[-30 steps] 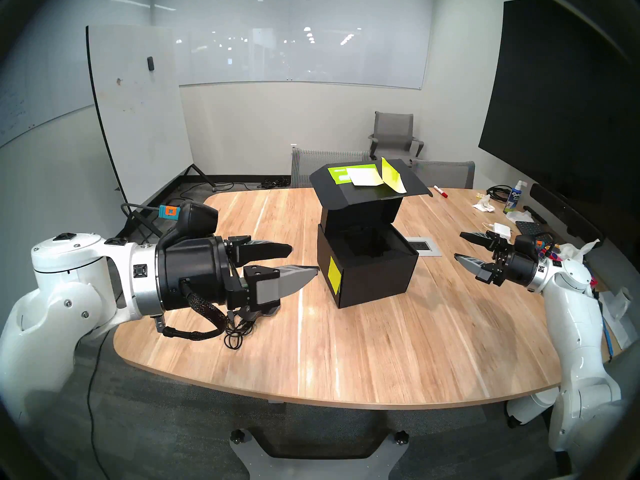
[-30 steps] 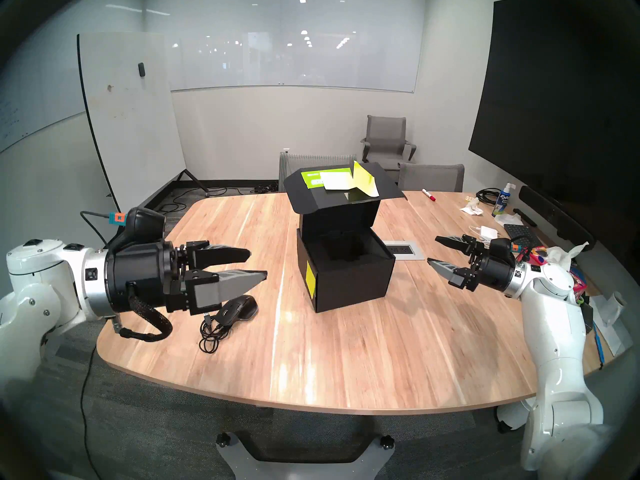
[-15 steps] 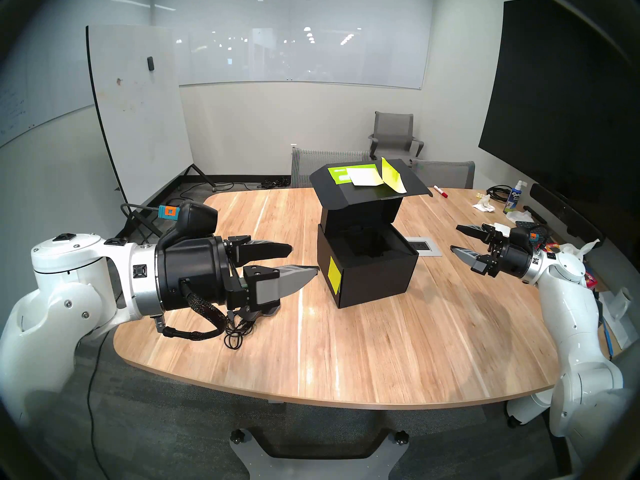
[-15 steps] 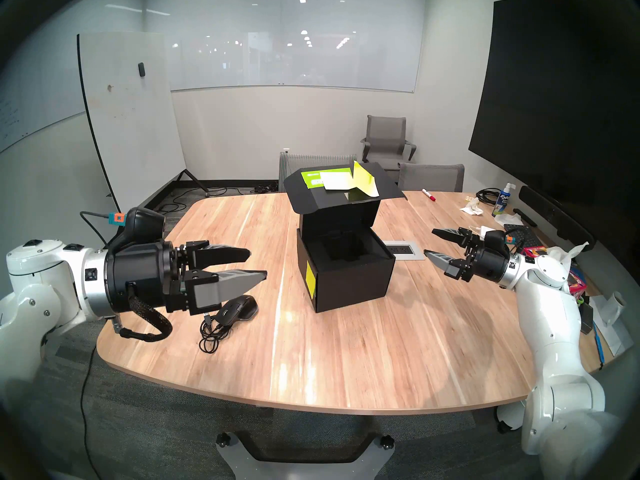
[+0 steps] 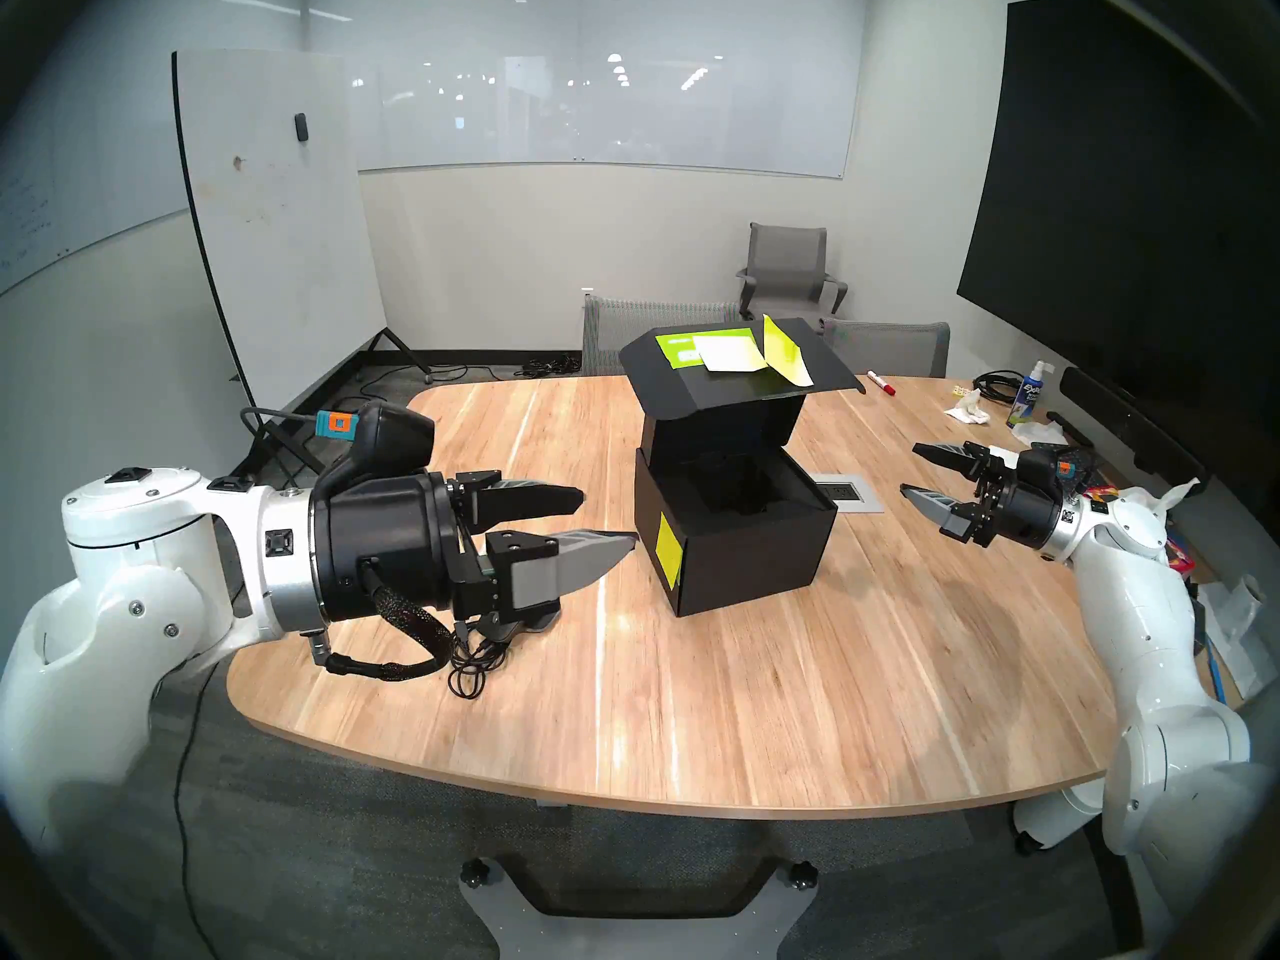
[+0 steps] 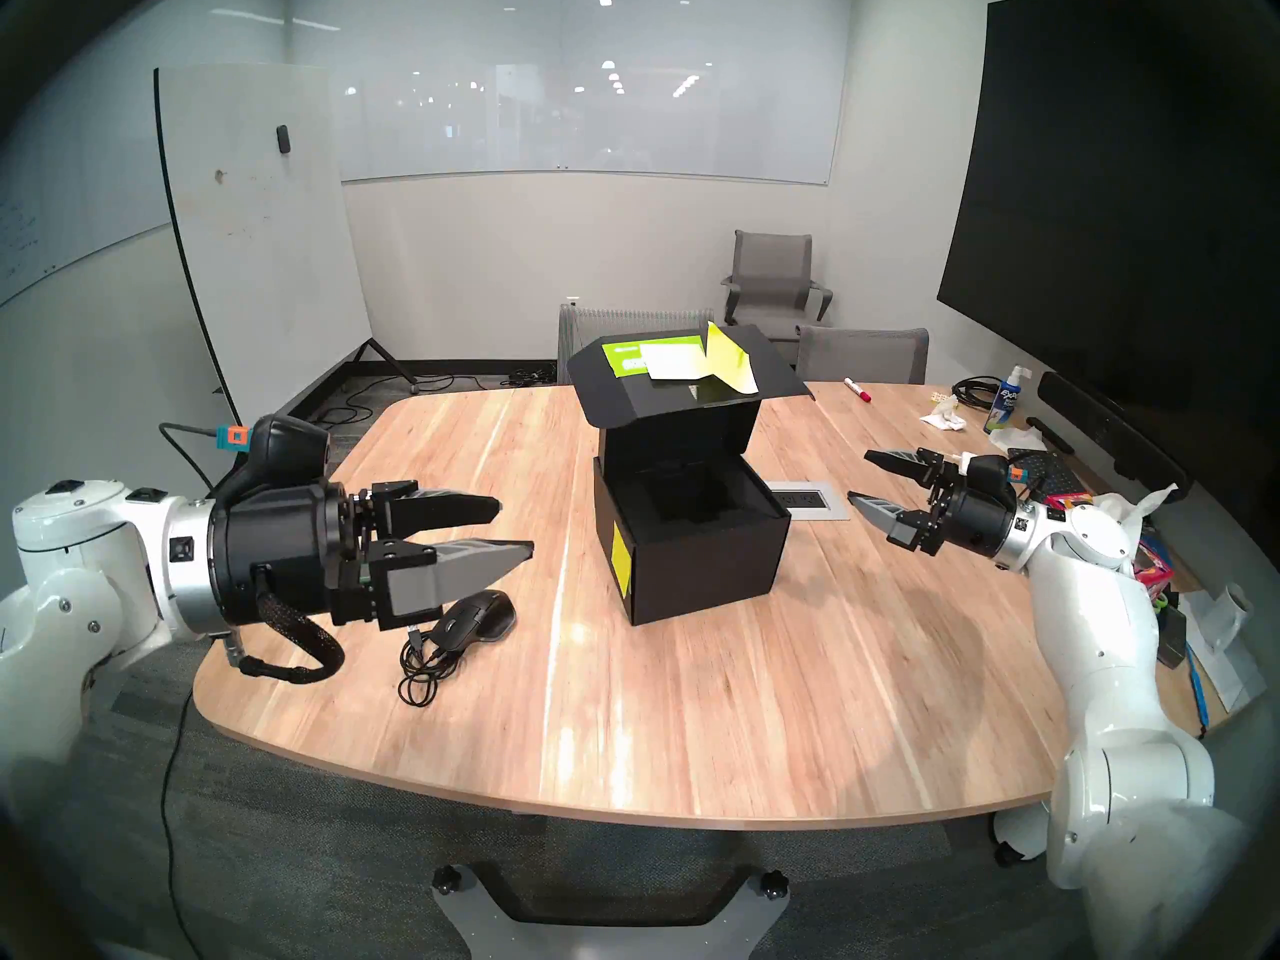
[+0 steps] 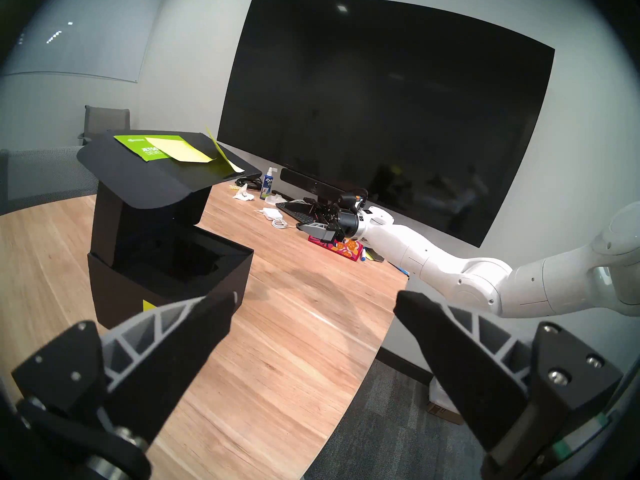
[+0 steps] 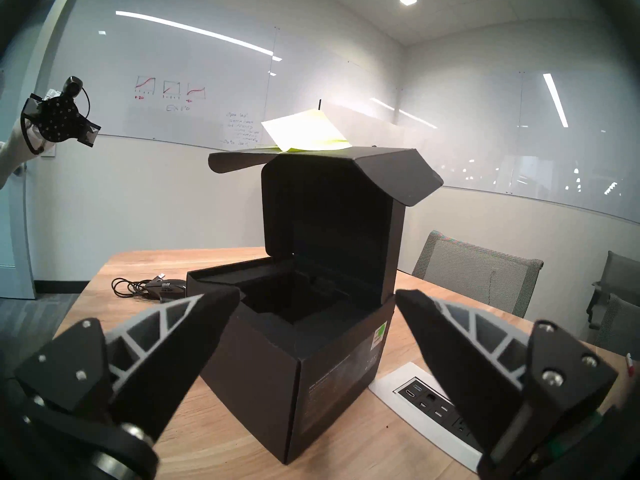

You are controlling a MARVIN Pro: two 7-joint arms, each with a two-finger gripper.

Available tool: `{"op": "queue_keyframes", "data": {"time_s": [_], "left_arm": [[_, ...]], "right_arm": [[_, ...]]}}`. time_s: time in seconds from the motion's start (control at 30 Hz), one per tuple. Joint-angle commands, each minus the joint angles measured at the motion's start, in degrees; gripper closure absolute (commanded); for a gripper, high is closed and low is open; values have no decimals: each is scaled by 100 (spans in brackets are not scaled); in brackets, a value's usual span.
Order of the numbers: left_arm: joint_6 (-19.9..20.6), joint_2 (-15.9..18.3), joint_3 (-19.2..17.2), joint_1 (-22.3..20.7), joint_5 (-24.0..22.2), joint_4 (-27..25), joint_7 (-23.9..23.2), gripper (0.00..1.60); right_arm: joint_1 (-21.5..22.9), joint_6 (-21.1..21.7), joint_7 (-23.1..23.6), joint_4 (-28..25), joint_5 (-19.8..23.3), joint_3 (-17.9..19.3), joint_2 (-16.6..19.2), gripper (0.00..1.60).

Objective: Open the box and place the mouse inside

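Observation:
The black box (image 5: 748,557) stands mid-table with its flap lid (image 5: 727,377) raised, showing the black moulded insert (image 6: 692,501); it also shows in the left wrist view (image 7: 166,278) and the right wrist view (image 8: 311,347). The black mouse (image 6: 478,616) with its coiled cable (image 6: 419,674) lies on the table left of the box, under my left gripper (image 6: 512,529); it shows small in the right wrist view (image 8: 169,288). My left gripper (image 5: 606,519) is open and empty, above the table, left of the box. My right gripper (image 5: 911,470) is open and empty, right of the box.
A power outlet plate (image 5: 848,491) sits in the table right of the box. A red marker (image 5: 880,382), spray bottle (image 5: 1028,401), tissues, white charger (image 7: 272,212), black keyboard (image 6: 1039,463) and red floral tissue box (image 7: 336,249) crowd the right edge. Chairs (image 5: 886,345) stand behind.
My right gripper has risen and moved slightly away and to the left, still open. The left arm, box and mouse have not moved.

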Motion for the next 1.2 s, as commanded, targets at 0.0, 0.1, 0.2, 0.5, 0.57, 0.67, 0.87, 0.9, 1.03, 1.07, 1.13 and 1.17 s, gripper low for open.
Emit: {"op": "queue_keyframes", "data": {"time_s": [0.0, 0.1, 0.2, 0.5, 0.57, 0.67, 0.87, 0.9, 1.03, 1.07, 1.13, 1.17], "left_arm": [[-14, -19, -46, -12, -11, -41, -4, 0], [-14, -24, -47, -10, -6, -41, -8, 0], [-13, -27, -48, -10, -4, -41, -11, 0], [-10, -40, -50, -7, 13, -41, -23, 0], [-10, -44, -49, -6, 18, -41, -27, 0], [-10, -46, -49, -6, 20, -41, -28, 0], [-9, -53, -49, -4, 30, -41, -34, 0], [-9, -54, -49, -4, 31, -41, -35, 0], [-8, -59, -50, -3, 36, -41, -40, 0], [-8, -61, -50, -2, 38, -41, -41, 0], [-8, -63, -50, -2, 41, -41, -43, 0], [-8, -65, -50, -1, 42, -41, -45, 0]], "right_arm": [[289, -121, -9, 17, 142, -54, 94, 0], [318, -162, -9, 61, 165, -101, 109, 0], [335, -187, -9, 85, 180, -129, 117, 0], [556, -278, -9, 213, 233, -350, 25, 0], [640, -304, -9, 253, 248, -422, -14, 0], [725, -309, -9, 284, 242, -475, -76, 0], [929, -353, -9, 426, 251, -638, -218, 0], [957, -362, -9, 456, 249, -659, -232, 0], [1075, -404, -9, 608, 256, -733, -282, 0], [1111, -409, -9, 651, 254, -758, -296, 0], [1167, -431, -9, 733, 255, -789, -323, 0], [1202, -441, -9, 778, 255, -809, -334, 0]]}}
